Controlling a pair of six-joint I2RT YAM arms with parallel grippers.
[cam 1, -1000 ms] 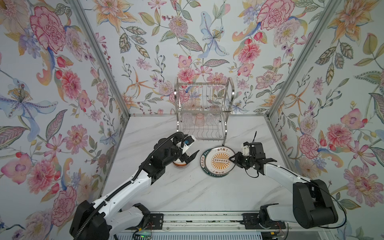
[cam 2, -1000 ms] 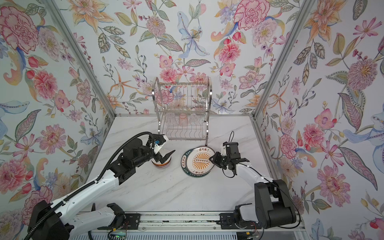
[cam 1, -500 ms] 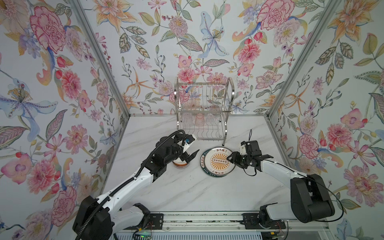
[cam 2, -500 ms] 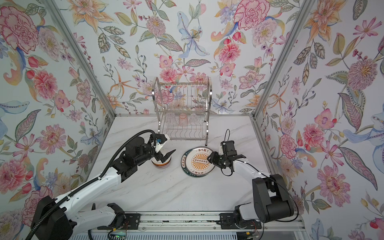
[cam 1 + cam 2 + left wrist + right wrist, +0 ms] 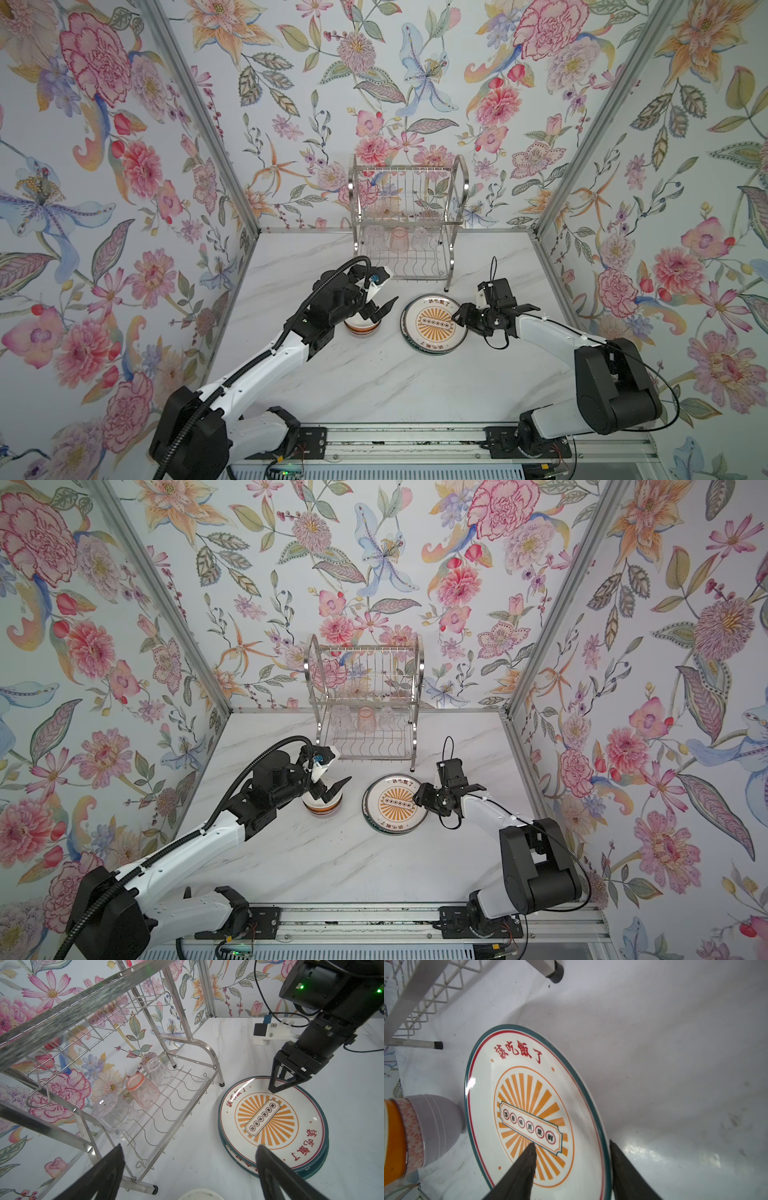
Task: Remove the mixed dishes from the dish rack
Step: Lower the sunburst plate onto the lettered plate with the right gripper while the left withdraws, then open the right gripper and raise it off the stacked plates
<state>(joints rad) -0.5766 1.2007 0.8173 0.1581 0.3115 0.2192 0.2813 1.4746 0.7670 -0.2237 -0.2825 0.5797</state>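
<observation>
The dish rack [image 5: 407, 195] [image 5: 365, 675] [image 5: 193, 1043] stands at the back of the table. On its lower tier a pink glass [image 5: 400, 241] [image 5: 142, 1089] stands upside down between two clear glasses [image 5: 114, 1113] [image 5: 158, 1069]. The orange sunburst plate [image 5: 434, 324] [image 5: 395, 804] [image 5: 529, 1105] lies on top of a plate stack in front of the rack. My right gripper [image 5: 457, 313] [image 5: 572, 1144] is open, its jaws either side of that plate's right rim. Left of the plates stands a stack of bowls [image 5: 360, 326] [image 5: 415, 1126], orange on top and lilac at the bottom. My left gripper [image 5: 376, 311] [image 5: 190, 1147] hovers wide open above the bowls.
The rack's front right foot [image 5: 446, 288] stands close behind the plates. Floral walls with aluminium posts close in the table on three sides. The arms' base rail [image 5: 415, 440] runs along the front edge.
My right gripper's jaws have opened at the sunburst plate's rim, and the arm has shifted slightly toward the back. The left arm has barely moved.
</observation>
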